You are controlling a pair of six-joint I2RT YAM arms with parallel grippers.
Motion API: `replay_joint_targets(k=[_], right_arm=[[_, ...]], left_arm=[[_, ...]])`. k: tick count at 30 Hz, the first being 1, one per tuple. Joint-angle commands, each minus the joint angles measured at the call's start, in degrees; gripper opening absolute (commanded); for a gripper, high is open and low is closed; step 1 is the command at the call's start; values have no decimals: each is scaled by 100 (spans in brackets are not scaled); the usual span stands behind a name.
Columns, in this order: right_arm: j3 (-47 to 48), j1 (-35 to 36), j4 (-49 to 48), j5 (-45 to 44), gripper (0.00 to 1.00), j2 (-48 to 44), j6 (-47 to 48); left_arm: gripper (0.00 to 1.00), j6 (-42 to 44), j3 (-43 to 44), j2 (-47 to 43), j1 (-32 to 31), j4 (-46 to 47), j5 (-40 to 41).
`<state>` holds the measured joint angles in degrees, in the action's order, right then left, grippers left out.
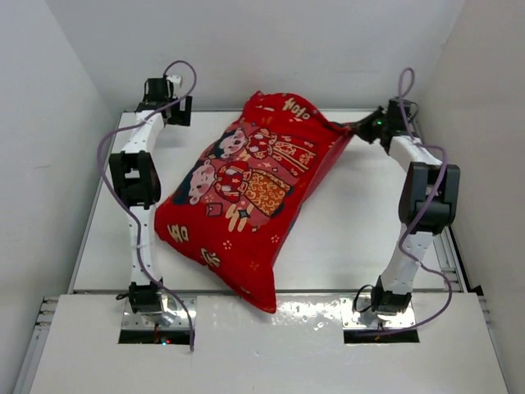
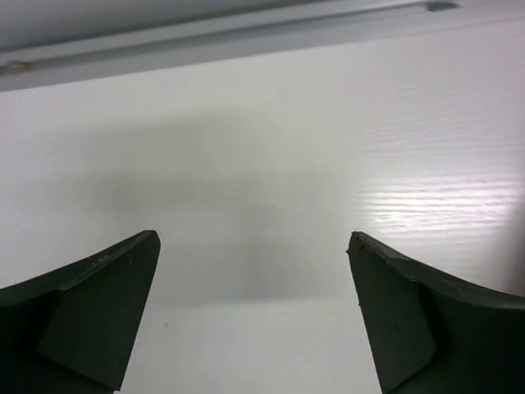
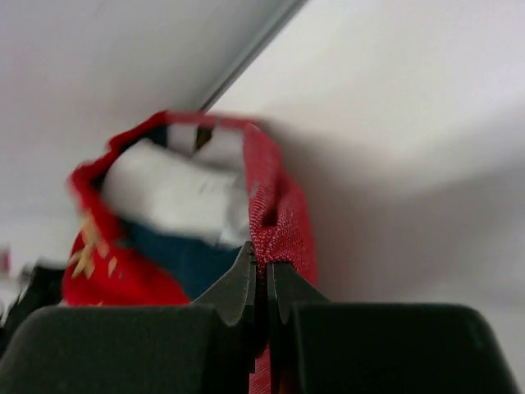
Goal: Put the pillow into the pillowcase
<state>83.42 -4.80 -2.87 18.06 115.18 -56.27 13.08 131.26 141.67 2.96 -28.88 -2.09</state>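
Note:
The red pillowcase [image 1: 246, 197] with two cartoon figures lies plump and diagonal across the table, filled out by the pillow. The white pillow [image 3: 176, 193] shows only through the case's open mouth in the right wrist view. My right gripper [image 1: 358, 130] is shut on the red hem of the pillowcase [image 3: 275, 222] at its far right corner, the fabric pinched between the jaws [image 3: 262, 275]. My left gripper [image 1: 182, 111] is open and empty at the far left, apart from the case; its fingers [image 2: 107, 304] hover over bare white table.
White walls close in the table [image 1: 369, 238] at the back and both sides. A metal rail [image 2: 246, 37] runs along the far edge near my left gripper. The case's near corner overhangs the front shelf [image 1: 328, 345] between the arm bases.

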Motion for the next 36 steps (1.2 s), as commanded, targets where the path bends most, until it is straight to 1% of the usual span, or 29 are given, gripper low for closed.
replay_joint_targets(k=[1,4,6,8,9,10,12,13,14,15,16,17,18,19,20,22,24,25,26,27,28,29,30,31,32,33,34,35,36], right_arm=[[158,-460,-30,-725,0,-294,221],[-341,-601,426,-1234,0,-688,493],[-763,-698,752,-1742,0,-1283,591],[-1632,-750,964,-1999,0,-1803,539],[-1975,-768,938,-2043,0,-2101,512],[-2674,-760,938,-2122,0,-2731,468],[-3338,-532,999,-2193,0,-3358,433],[-3819,-409,1078,-2298,0,-3962,459],[-4024,-208,1374,-2420,0,-4203,520],[-4148,-154,1595,-2578,9,-4449,477],[-4419,-170,1736,-2667,26,-4721,433],[-4526,-371,1859,-2650,72,-5202,450],[-4536,-529,1930,-2676,92,-5398,511],[-4371,-818,2148,-2694,99,-5661,616],[-4169,-952,2272,-2703,99,-5725,974],[-3518,-1241,2694,-2773,99,-5639,1449],[-2940,-1383,2792,-2529,99,-5472,1715],[-2797,-1471,2618,-2266,99,-5358,1864],[-2674,-1471,2460,-1480,99,-5235,2161],[-2420,-1471,2006,-968,94,-4894,2329],[-2244,-1402,1906,-188,88,-4369,2488],[-1998,-1384,1861,-181,78,-4363,2515],[-1578,-1366,1817,202,62,-3763,2498],[-1400,-1349,1782,319,61,-3452,2394],[-1216,-1340,1721,494,66,-3171,2340],[-840,-1322,1685,896,81,-2585,2314],[-662,-1218,1694,1031,88,-2318,2314],[-486,-1121,1728,1093,99,-2089,2392],[-267,-1015,1738,1077,99,-1748,2506]], left_arm=[[100,274,384,-832,-32,331,939],[100,256,-151,-1543,152,156,413],[100,483,-372,-2115,370,-204,-447],[100,800,-461,-2614,416,-869,-1289],[100,1184,-522,-2774,398,-1108,-1494],[100,1405,-688,-3072,346,-1363,-1662],[100,1923,-926,-3355,101,-1961,-1795],[100,2005,-1223,-3608,12,-2094,-1813],[100,2049,-1400,-3741,-49,-2234,-1813],[100,2128,-1663,-3830,-120,-2305,-1856],[100,2137,-1735,-3979,-129,-2376,-1944],[100,2146,-1814,-4024,-86,-2542,-2153],[100,2172,-1815,-4050,-16,-2691,-2373],[100,2198,-1789,-4059,72,-3023,-2941],[100,2260,-1780,-4042,247,-3218,-3199],[100,2444,-1771,-3989,371,-3770,-3612],[100,2682,-2094,-4015,433,-3993,-3685],[100,2699,-2279,-4041,425,-4028,-3676],[100,2647,-2507,-4068,398,-3968,-3667],[100,2586,-2944,-4103,372,-3906,-3719],[100,2498,-3296,-4112,381,-3766,-3824],[100,2437,-3439,-4094,407,-3695,-3965],[100,2332,-3597,-4077,433,-3582,-4114],[100,2191,-3712,-4042,459,-3293,-4124],[100,1885,-3896,-4007,503,-3160,-4107],[100,1752,-3976,-3928,512,-3045,-4063],[100,1646,-4020,-3875,547,-2888,-4089],[100,1506,-4160,-3831,565,-2808,-4124],[100,1461,-4231,-3726,574,-2755,-4098]])
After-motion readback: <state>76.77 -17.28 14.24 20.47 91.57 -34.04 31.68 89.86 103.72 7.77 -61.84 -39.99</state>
